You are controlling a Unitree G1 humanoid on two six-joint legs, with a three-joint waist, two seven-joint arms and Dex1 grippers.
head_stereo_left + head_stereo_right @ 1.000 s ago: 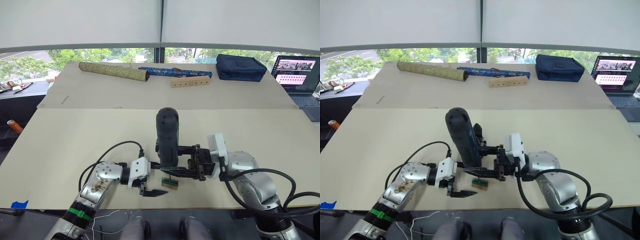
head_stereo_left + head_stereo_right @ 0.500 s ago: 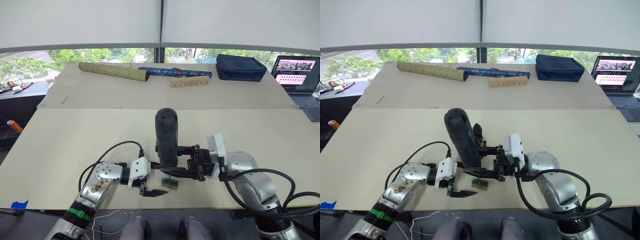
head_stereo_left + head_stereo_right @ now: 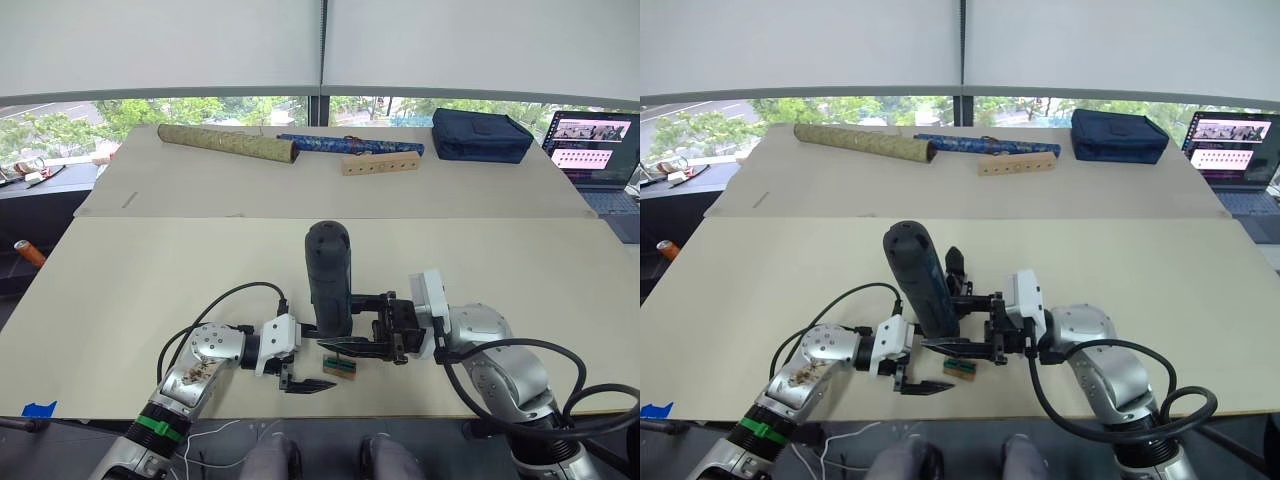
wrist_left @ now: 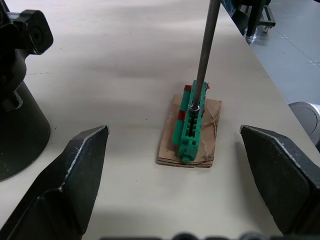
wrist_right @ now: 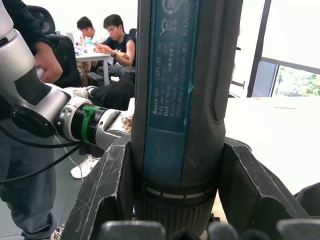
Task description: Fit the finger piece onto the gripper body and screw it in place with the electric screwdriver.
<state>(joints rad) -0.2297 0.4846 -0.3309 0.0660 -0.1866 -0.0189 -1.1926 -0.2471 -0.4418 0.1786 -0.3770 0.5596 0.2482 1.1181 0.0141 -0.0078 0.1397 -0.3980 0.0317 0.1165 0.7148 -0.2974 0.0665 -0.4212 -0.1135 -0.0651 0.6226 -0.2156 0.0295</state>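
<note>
I see my right hand [image 3: 352, 330] clamped on the upright electric screwdriver [image 3: 328, 278], bit on the green block [image 4: 190, 122]; left hand [image 4: 175, 170] spread apart.

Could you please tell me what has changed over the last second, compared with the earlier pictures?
The right gripper, shut on the electric screwdriver, has barely moved, the tool's top leaning slightly toward the robot's left. The bit remains on the small green-and-brown block. The left gripper stays open beside the block, and the gripper body has not moved.
</note>
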